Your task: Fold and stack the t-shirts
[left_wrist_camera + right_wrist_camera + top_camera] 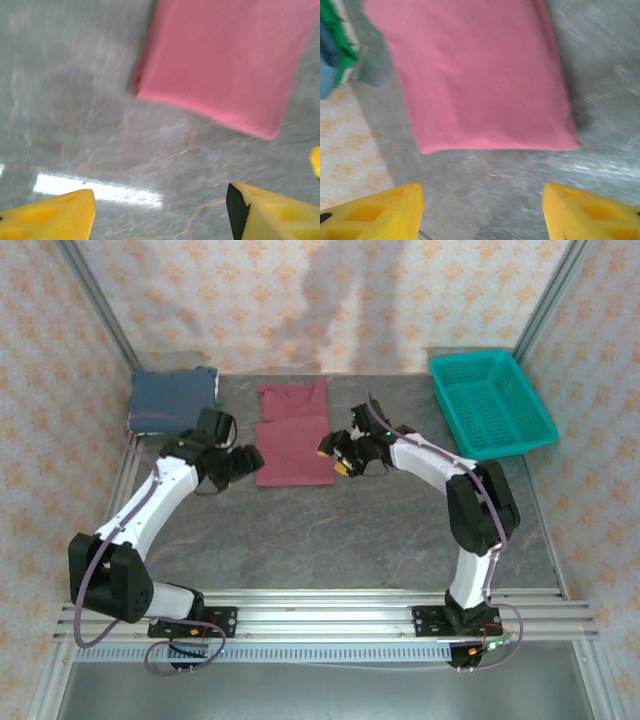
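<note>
cloth: maroon t-shirt (294, 435) is laid folded flat at mid-table, long axis near-to-far; blue t-shirt (172, 400) is folded in far-left corner | grippers: left gripper (243, 462) is held spread, empty, beside maroon's near-left corner; right gripper (338, 452) is spread, empty, beside its right edge | room: bare table (330, 530) is seen nearer; basket (490, 402) far-right

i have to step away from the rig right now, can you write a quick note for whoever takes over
Left gripper: open, empty, near the left edge of the maroon shirt.
Right gripper: open, empty, near its right edge.
Maroon shirt: flat, folded into a long rectangle, mid-table.
Blue shirt: folded, far left corner.
Done: blue folded; maroon appears partly folded.
Left: probably one more maroon fold, then stack the shirts, which lie apart.
</note>
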Controlling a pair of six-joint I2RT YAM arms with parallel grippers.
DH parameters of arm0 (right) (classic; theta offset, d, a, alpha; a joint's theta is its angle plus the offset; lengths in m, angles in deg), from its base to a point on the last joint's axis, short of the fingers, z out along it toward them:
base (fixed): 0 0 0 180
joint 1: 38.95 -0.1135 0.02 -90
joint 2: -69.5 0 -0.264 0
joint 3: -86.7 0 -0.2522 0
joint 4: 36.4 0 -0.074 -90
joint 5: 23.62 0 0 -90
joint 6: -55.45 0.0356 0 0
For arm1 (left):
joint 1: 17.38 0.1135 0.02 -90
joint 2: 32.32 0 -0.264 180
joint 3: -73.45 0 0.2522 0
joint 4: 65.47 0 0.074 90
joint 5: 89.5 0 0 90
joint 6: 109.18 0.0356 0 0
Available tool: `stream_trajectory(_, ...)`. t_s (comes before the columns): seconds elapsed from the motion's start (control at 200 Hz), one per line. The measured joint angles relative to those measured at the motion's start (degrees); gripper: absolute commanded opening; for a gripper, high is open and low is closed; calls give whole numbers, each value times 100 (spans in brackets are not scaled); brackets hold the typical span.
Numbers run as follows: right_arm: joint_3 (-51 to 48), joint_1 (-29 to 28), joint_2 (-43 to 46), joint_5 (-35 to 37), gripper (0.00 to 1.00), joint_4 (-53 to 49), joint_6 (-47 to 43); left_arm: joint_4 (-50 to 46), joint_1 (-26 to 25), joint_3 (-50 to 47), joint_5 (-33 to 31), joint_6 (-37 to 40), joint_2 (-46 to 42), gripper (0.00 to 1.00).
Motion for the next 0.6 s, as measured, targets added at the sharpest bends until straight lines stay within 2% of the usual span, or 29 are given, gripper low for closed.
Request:
stream_trajectory(0.115,-133,0,-109,4,62,-48,31,203,2,-435,136,-181,160,68)
stream_trajectory(0.35,-133,-17,-409,4,59,98,133,1056,2,-426,278,-487,627,63)
stream_trajectory(0.6,-79,-22,-664,2,57,221,249,1488,7,-354,280,-739,1276,58)
